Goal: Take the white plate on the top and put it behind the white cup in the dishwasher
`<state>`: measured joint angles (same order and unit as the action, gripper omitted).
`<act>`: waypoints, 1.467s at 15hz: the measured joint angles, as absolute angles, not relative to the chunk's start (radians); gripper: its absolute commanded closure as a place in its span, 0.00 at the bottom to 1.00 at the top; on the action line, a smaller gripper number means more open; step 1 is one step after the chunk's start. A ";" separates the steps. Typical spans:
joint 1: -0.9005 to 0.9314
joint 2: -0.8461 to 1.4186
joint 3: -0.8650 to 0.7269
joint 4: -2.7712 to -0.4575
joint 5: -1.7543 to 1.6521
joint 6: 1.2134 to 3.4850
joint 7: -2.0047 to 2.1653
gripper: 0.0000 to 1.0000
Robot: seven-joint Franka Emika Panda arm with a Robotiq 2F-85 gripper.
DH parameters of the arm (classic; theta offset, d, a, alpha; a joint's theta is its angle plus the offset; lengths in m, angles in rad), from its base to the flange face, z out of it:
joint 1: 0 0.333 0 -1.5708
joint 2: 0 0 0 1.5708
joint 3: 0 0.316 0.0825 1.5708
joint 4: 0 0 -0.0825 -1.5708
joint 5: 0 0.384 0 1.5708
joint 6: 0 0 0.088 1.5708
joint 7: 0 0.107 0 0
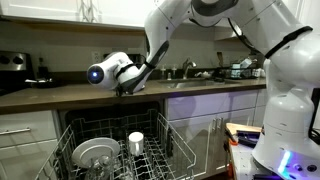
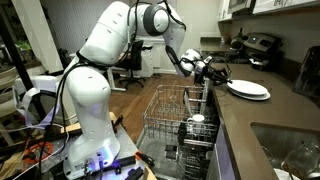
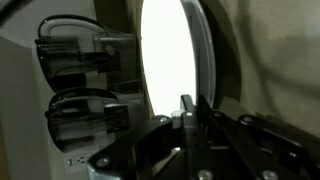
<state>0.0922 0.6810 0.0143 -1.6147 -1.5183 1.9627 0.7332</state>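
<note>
In this white-cabinet (image 1: 25,135) kitchen, the white plate (image 2: 248,89) lies on top of another plate on the dark bench (image 2: 255,112) over the open dishwasher (image 1: 172,142), its near rim pinched tight by the gripper (image 2: 218,75).

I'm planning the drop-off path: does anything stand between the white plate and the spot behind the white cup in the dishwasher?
Nothing visible does. The end effector is shut on the rim of the white plate; the dishwasher rack is pulled out, open from above, with only tines behind the white cup.
</note>
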 measured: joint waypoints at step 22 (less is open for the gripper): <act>0.152 0.644 0.066 -1.610 -1.498 1.913 0.733 0.92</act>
<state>0.1522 0.6442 0.0658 -1.6098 -1.4979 1.9134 0.7331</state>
